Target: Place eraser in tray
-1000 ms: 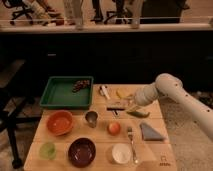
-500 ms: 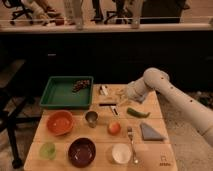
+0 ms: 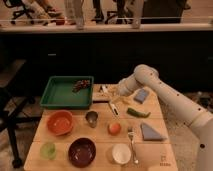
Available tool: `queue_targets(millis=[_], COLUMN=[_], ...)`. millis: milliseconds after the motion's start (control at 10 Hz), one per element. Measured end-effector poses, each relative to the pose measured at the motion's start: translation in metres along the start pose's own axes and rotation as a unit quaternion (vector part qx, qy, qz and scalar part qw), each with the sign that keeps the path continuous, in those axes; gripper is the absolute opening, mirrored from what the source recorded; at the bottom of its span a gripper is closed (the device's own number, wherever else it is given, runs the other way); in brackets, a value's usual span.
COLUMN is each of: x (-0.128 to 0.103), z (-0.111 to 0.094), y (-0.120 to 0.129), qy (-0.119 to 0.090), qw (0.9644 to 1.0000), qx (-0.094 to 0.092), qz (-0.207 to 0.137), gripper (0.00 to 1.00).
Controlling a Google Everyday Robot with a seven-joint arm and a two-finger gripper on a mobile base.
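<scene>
ARM AT THE TRAY'S EDGE: Your robot's white arm [image 3: 167, 95] comes in from the right of the frame and bends down over the middle of the wooden counter [image 3: 100, 139]. Its tool [image 3: 116, 94] hangs low, just right of the green tray [image 3: 50, 98].

The tool is closed to a narrow pinch. Its tip meets the tan eraser [image 3: 120, 99], which hangs above the counter near the tray's right rim, not inside it. The tool grips the block.

The dropped, angled wrist suggests a pick from above. With the tray close by on the left, the carry looks short.

A small dark object [image 3: 82, 85] sits in the tray's upper right corner. Near the work spot lie a blue-grey pad [image 3: 141, 95], a green pepper [image 3: 138, 113] and a folded cloth [image 3: 151, 132]. An orange fruit [image 3: 114, 128], a metal cup [image 3: 91, 118] and an orange bowl [image 3: 60, 122] fill the lower left.

By the look of it, the eraser's drop into the tray is not yet done.
</scene>
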Motion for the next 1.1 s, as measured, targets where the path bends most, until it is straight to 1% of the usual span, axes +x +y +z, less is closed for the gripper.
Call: queue_targets(millis=[500,600,700,900,1000,1100], x=[0.001,-0.001,-0.003,-0.018,-0.034,-0.045], z=[-0.001,0.002,0.011,0.035,0.056,0.072], y=[0.000,-0.002,-0.007,-0.021,-0.032,-0.041], qy=[-0.002,-0.005,-0.007,-0.014,-0.019,-0.024], qw=[1.0000,1.0000,0.9999,0.9995,0.9990,0.9985], qx=[0.002,-0.001,-0.008,-0.019,-0.028,-0.034], qz=[0.001,-0.004,-0.009,-0.020,-0.029,-0.036], gripper=[0.00,0.00,0.00,0.00,0.00,0.00])
